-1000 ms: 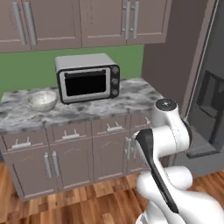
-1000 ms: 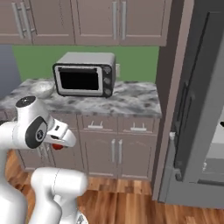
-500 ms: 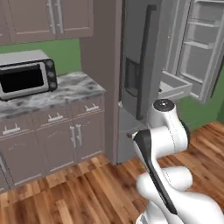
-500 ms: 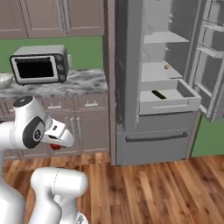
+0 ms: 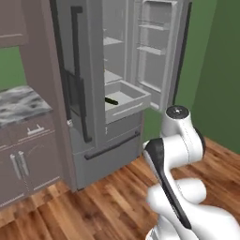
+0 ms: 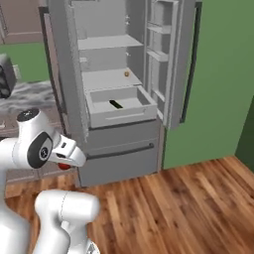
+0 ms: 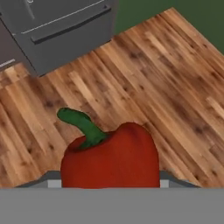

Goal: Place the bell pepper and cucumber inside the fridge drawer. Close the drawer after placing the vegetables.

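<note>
In the gripper (image 6: 63, 165), the bell pepper (image 7: 111, 158).

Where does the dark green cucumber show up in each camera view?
Left base view: the slim dark green cucumber lies in the open light grey fridge drawer, centre-left.
Right base view: upper centre, in that drawer.
Hand view: not in it.
Shared landmark: the drawer.

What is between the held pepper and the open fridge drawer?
Nothing visible. The pepper sits in the end effector, low and left of the fridge; the drawer is pulled out and open on top, holding only the cucumber.
</note>
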